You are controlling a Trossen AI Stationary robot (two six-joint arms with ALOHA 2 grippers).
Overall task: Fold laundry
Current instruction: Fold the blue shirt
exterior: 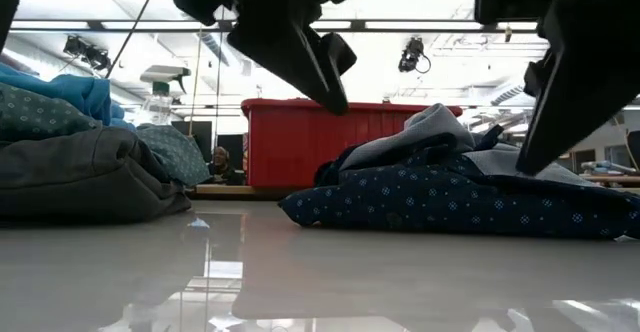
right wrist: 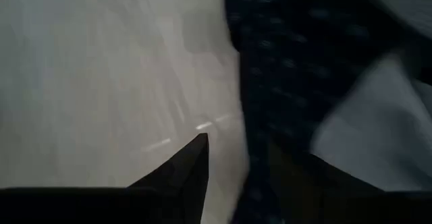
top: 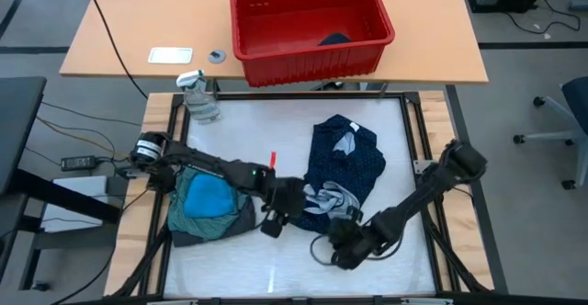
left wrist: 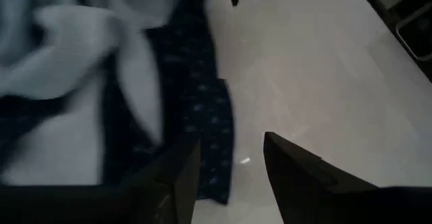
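Observation:
The navy dotted piece (top: 354,158) lies crumpled right of the table's middle, a whitish piece (top: 331,197) bunched on its near end. At the left, a pile rests flat on the table: a bright blue piece (top: 207,195) on teal cloth (top: 184,215), over a dark grey piece (top: 234,220). My left gripper (top: 276,220) is open above the table beside the navy piece's near left edge (left wrist: 217,136). Off its near right end, my right gripper (top: 342,248) is open and slanting down, clear of the table in the low view (exterior: 535,142).
A red bin (top: 308,20) with a dark cloth inside stands on the wooden table beyond the far edge. A clear spray bottle (top: 200,98) stands at the far left corner. Bare white table (top: 266,268) lies along the near edge and between pile and navy piece.

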